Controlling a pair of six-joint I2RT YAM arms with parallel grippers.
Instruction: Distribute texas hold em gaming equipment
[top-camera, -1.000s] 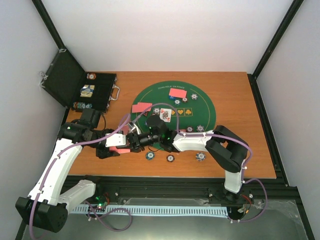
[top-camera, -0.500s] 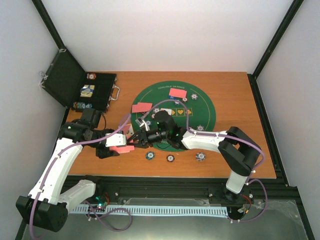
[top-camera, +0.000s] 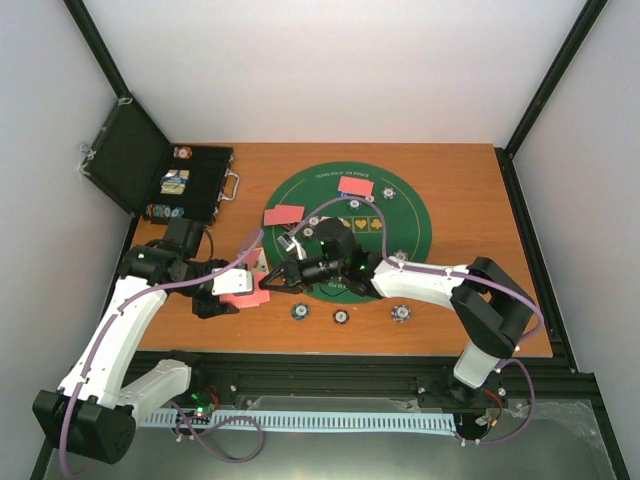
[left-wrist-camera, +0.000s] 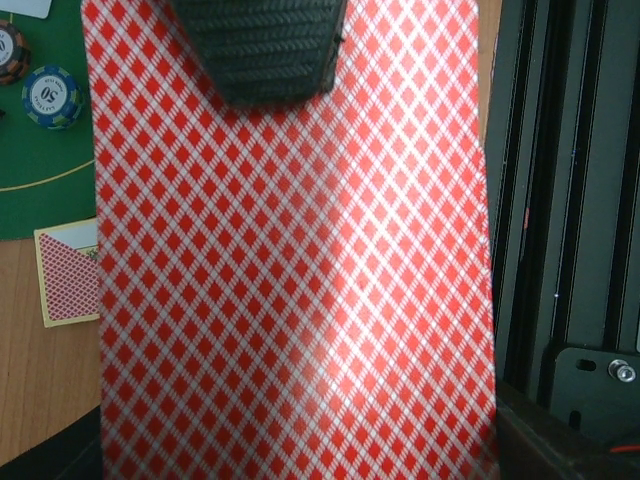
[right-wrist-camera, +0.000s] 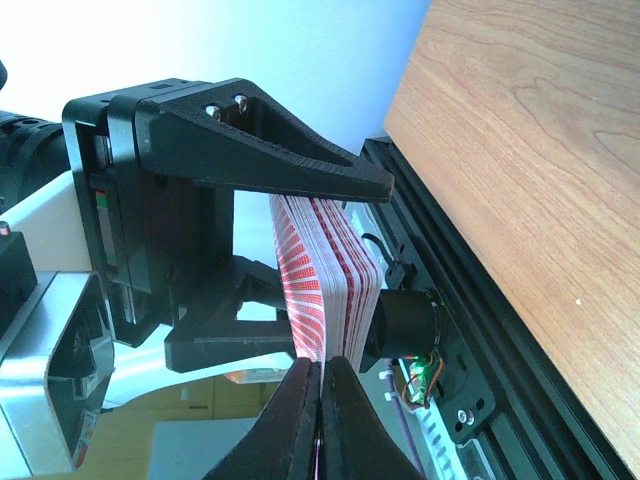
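My left gripper (top-camera: 240, 289) is shut on a deck of red-backed playing cards (top-camera: 247, 291), held over the table's near left part. In the left wrist view the top card's back (left-wrist-camera: 290, 280) fills the middle of the frame and hides my own jaws. My right gripper (top-camera: 272, 281) reaches left to the deck's edge. In the right wrist view it (right-wrist-camera: 322, 400) is shut on the edge of one card at the side of the deck (right-wrist-camera: 325, 285). A few red-backed cards (top-camera: 354, 186) (top-camera: 283, 214) lie at the green mat (top-camera: 405, 215). Poker chips (top-camera: 300, 311) (top-camera: 341, 317) (top-camera: 401, 313) lie along the near table.
An open black case (top-camera: 195, 185) with more chips stands at the back left, its lid (top-camera: 125, 152) upright. More chips (top-camera: 387, 193) (top-camera: 401, 255) sit on the mat. The left wrist view shows chips (left-wrist-camera: 50, 95) and a card (left-wrist-camera: 68, 275) below the deck.
My right arm has moved slightly right, staying by the deck, and its jaws have gone from open to shut on a card's edge. The left arm has hardly moved.
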